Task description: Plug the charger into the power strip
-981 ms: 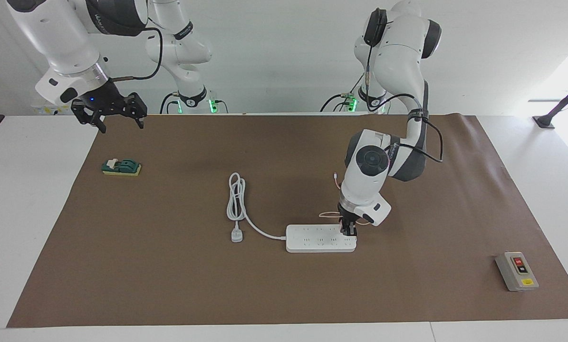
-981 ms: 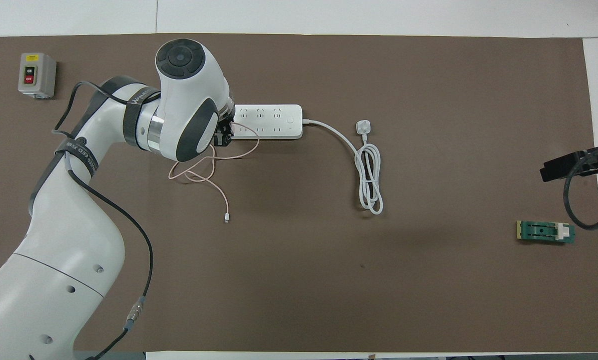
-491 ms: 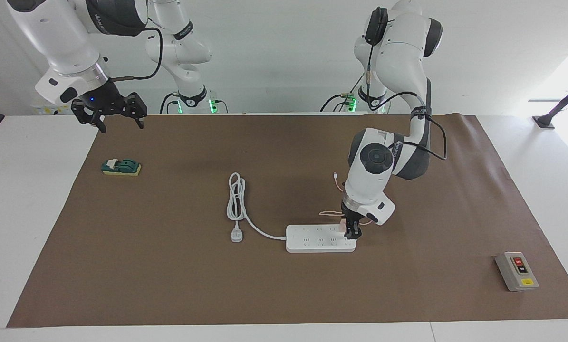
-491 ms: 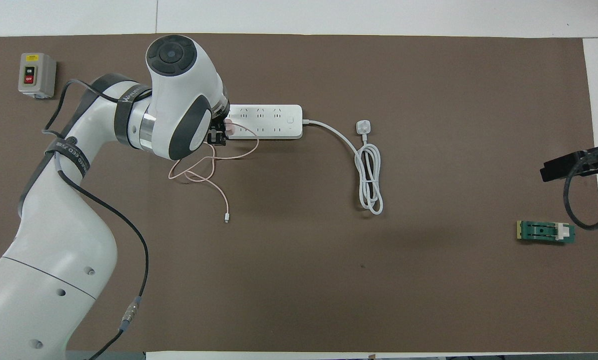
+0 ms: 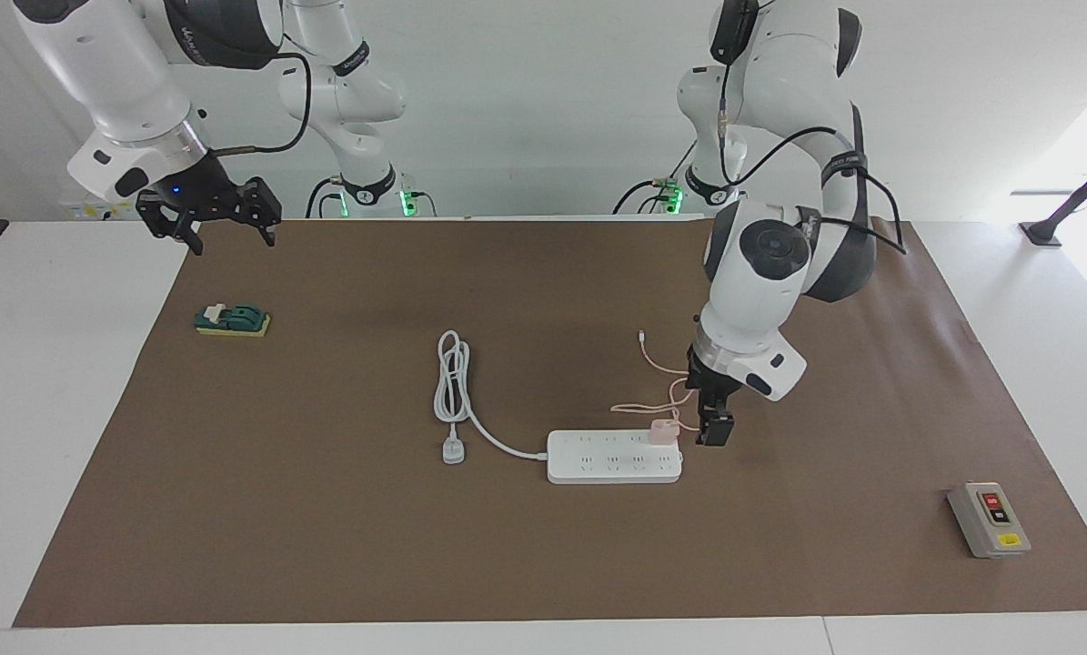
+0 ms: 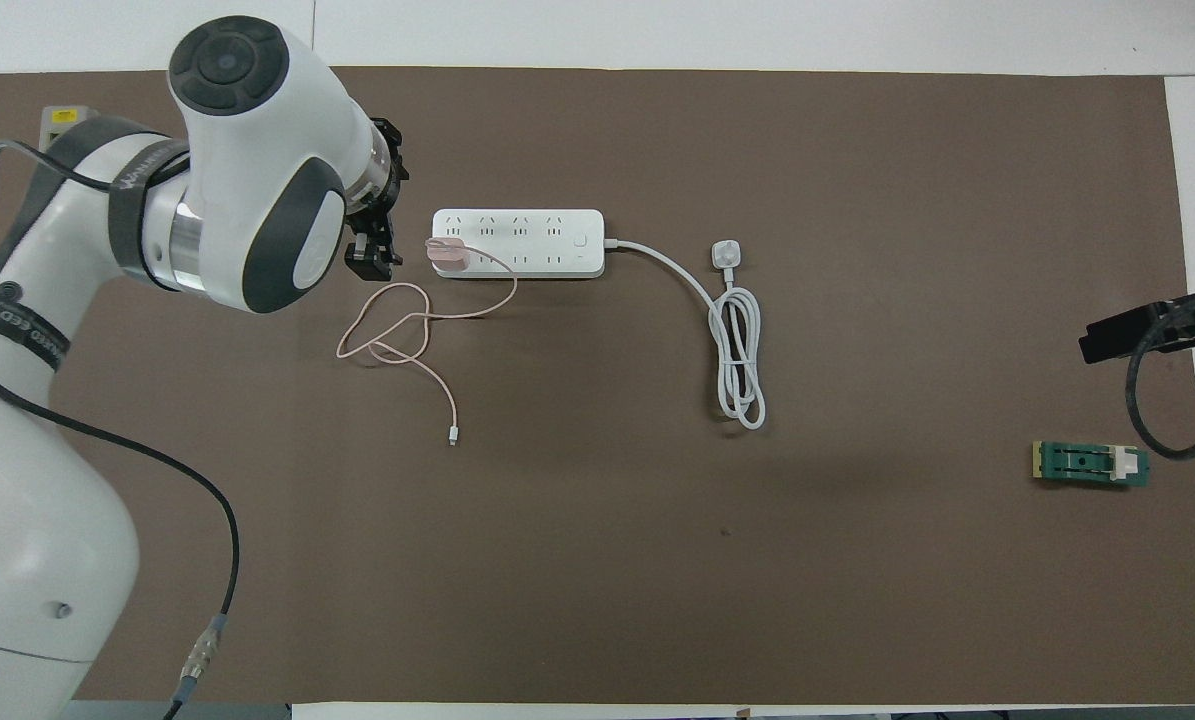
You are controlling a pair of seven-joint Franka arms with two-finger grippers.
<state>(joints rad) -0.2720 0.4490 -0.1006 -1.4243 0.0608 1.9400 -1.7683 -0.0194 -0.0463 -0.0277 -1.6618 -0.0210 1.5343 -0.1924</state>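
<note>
The charger [image 5: 663, 430] sits plugged into the strip [image 5: 614, 457], at the strip's end toward the left arm's end of the tabletop [image 5: 525, 537], on the row of sockets nearer the robots. Its thin pink cable [image 6: 412, 325] loops off the strip onto the brown mat [image 6: 657, 560] and trails toward the robots, ending in a small connector. The left hand [image 5: 713, 428] hangs just off that end of the strip, at about 3 o'clock from the charger in the facing view, holding nothing; its fingers stand apart and clear of the charger. The strip's thick white cord [image 5: 453, 387] runs from its other end, at 9 o'clock in the facing view, to a coil and a white plug [image 5: 453, 452] on the mat. The right hand [image 5: 225, 223] waits in the air with fingers spread, empty, over the mat's edge at the right arm's end. A green block [image 5: 232, 319] lies on the mat near it. A grey switch box [image 5: 989, 519] sits at the left arm's end.
</note>
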